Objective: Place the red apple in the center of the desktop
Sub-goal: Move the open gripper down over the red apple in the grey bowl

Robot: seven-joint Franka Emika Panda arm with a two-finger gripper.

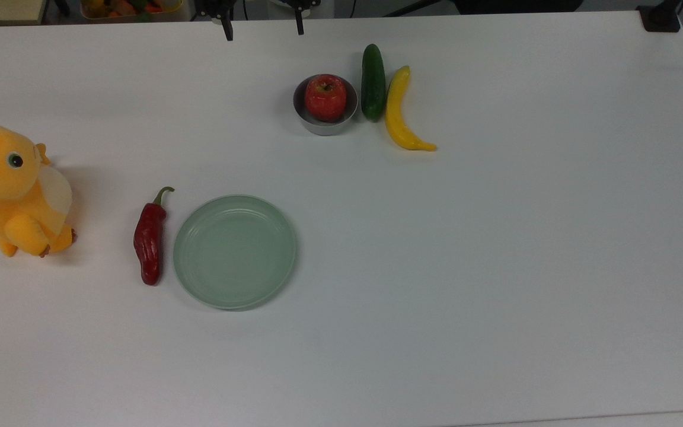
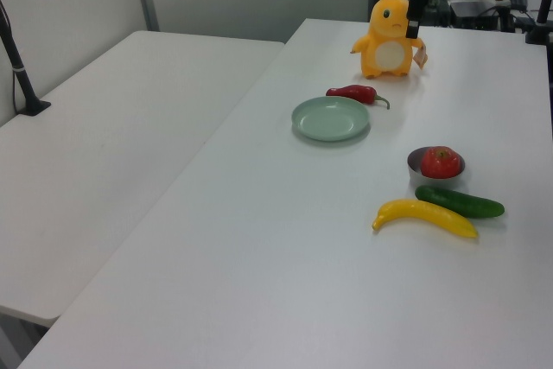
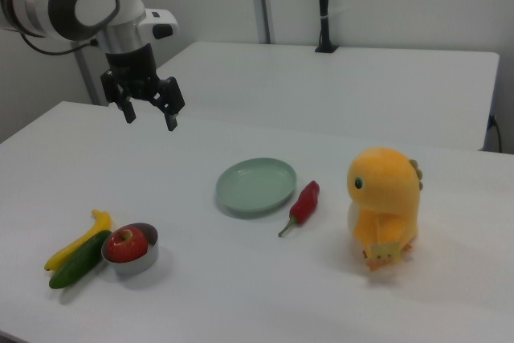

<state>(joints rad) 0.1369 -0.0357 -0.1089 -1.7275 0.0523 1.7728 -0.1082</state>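
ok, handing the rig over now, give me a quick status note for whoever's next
Pincer: open, empty, held in the air above the desktop, apart from everything.
Red apple: sits in the small metal bowl, with the cucumber and banana beside it on the top view's right.
Green plate: empty, chili pepper on its left in the top view.
Done: nothing yet, apple not grasped.
Left: reach the apple, lift it out of the bowl, set it on bare desktop at the centre.

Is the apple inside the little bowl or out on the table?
Inside. The red apple sits in the small metal bowl, whose rim rings it, beside the cucumber.
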